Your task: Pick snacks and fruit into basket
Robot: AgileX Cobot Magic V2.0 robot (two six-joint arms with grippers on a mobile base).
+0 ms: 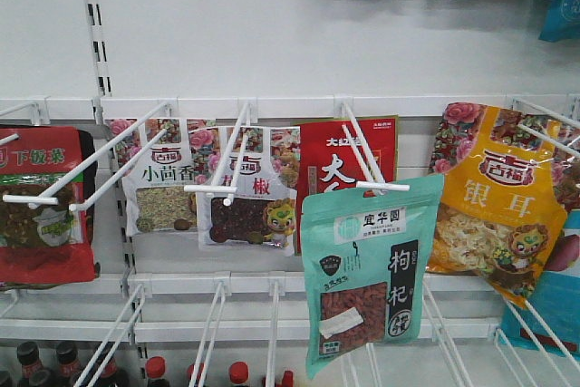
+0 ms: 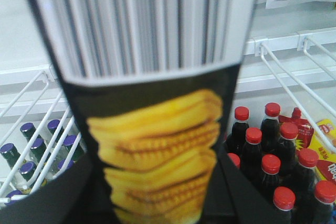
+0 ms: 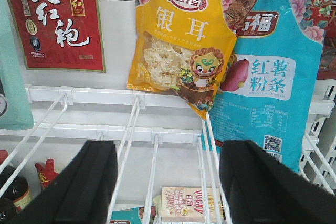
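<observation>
Snack pack, black with yellow ridged crisps and a grey-striped white panel, stood clamped in the left gripper, with red-capped bottles behind it. Other snacks hung on shelf hooks: a teal pouch showing red berries and a yellow pouch. Below the yellow one, the right gripper gaped wide, its 2 fingers holding nothing.

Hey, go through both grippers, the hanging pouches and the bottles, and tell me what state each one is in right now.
left gripper: shut on the corn-print packet.
right gripper: open, empty.
corn-print packet: clamped, upright.
teal pouch: hanging at the front end of its hook, slightly tilted.
yellow pouch: hanging, tilted.
red pouch: hanging flat, straight.
red-capped bottles: upright, capped.
</observation>
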